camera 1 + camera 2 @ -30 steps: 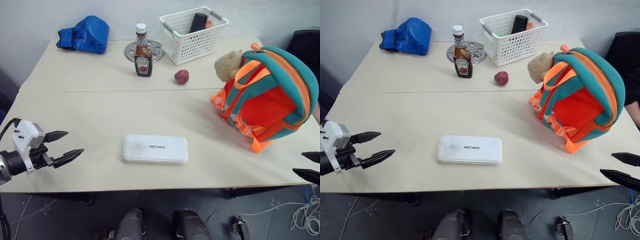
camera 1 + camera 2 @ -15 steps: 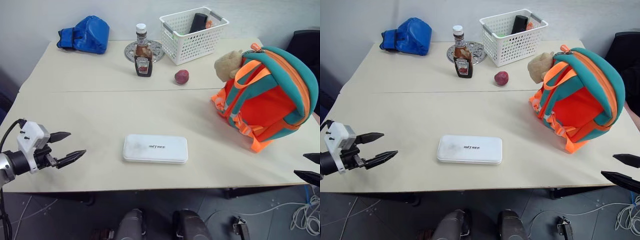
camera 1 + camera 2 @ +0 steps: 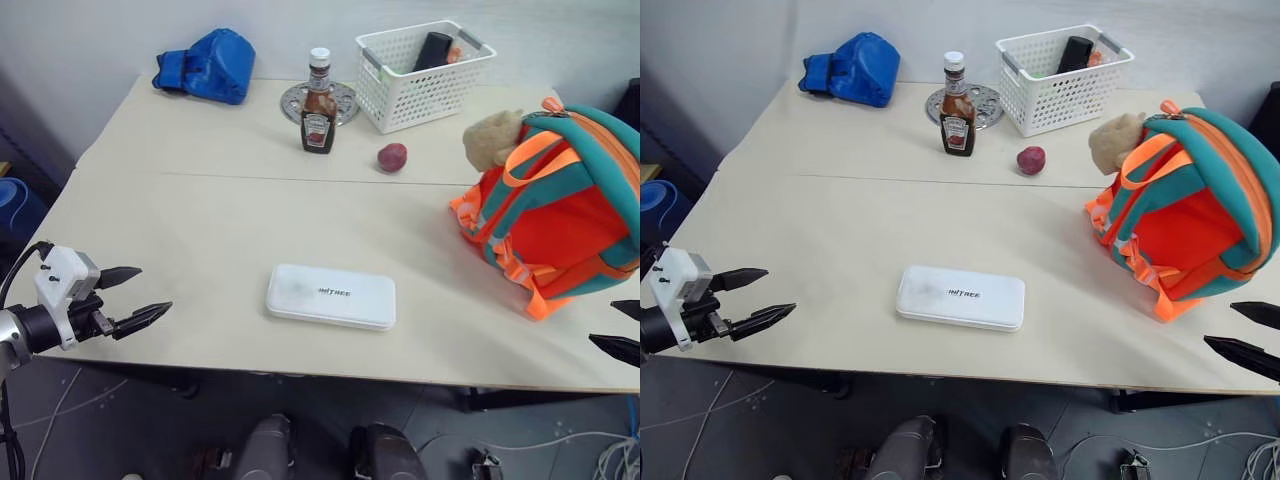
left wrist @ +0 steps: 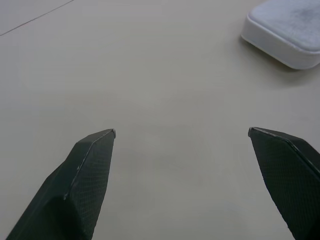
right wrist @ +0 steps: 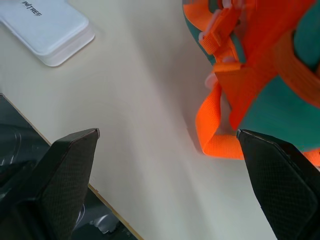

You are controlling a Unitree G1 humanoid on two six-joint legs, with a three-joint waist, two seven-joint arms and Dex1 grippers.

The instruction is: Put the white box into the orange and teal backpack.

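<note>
The white box point(image 3: 332, 296) lies flat near the table's front edge, its dark lettering facing up; one end of it shows as the white box point(image 4: 286, 31) and the white box point(image 5: 46, 30) in the wrist views. The orange and teal backpack point(image 3: 560, 207) stands at the right of the table with a beige plush toy point(image 3: 492, 139) on its upper left. My left gripper point(image 3: 136, 297) hovers open over the table's front left edge, well left of the box. At the front right edge, my right gripper point(image 3: 1245, 334) is open below the backpack, nothing between its fingers.
Along the far side sit a blue boxing glove, a ketchup bottle point(image 3: 319, 102) in front of a round metal trivet point(image 3: 318, 100), a white lattice basket point(image 3: 425, 74) holding dark items, and a small red fruit point(image 3: 392, 157). A seam crosses the beige table point(image 3: 210, 210).
The whole picture has shifted to the right and tilted, so the camera moved. Both grippers stay open but have shifted slightly, and the box and backpack have not moved.
</note>
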